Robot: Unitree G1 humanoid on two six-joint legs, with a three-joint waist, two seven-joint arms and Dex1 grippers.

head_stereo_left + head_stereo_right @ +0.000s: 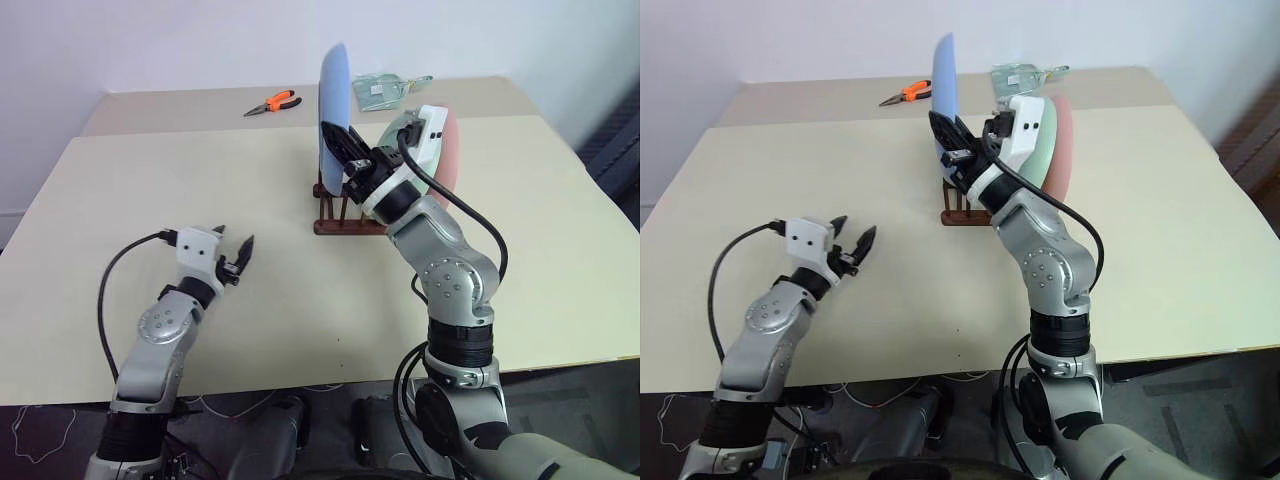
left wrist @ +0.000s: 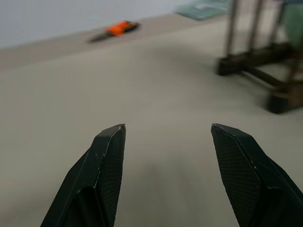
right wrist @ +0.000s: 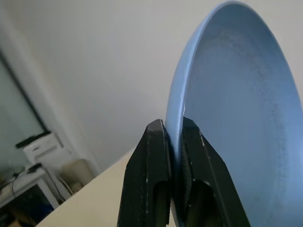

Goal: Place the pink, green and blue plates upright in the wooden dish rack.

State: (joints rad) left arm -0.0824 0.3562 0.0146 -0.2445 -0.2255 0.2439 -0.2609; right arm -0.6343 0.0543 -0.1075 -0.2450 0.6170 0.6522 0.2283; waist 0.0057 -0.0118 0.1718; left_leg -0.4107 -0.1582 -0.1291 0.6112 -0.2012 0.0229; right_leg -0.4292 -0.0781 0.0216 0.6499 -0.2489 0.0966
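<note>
The blue plate [image 1: 335, 95] is held on edge above the left end of the wooden dish rack [image 1: 335, 225]. My right gripper [image 1: 335, 140] is shut on the plate's near edge, and the right wrist view shows both fingers pinching the blue plate [image 3: 236, 118]. Behind my right wrist, the green plate [image 1: 1045, 145] and the pink plate [image 1: 1062, 150] stand upright in the rack. My left gripper [image 1: 235, 235] hovers low over the bare table to the rack's left, open and holding nothing.
Orange-handled pliers [image 1: 275, 102] lie at the back of the table, with a clear plastic packet [image 1: 380, 90] to their right. The beige table [image 1: 150, 180] stretches wide to the left and front. A second table top adjoins at the back.
</note>
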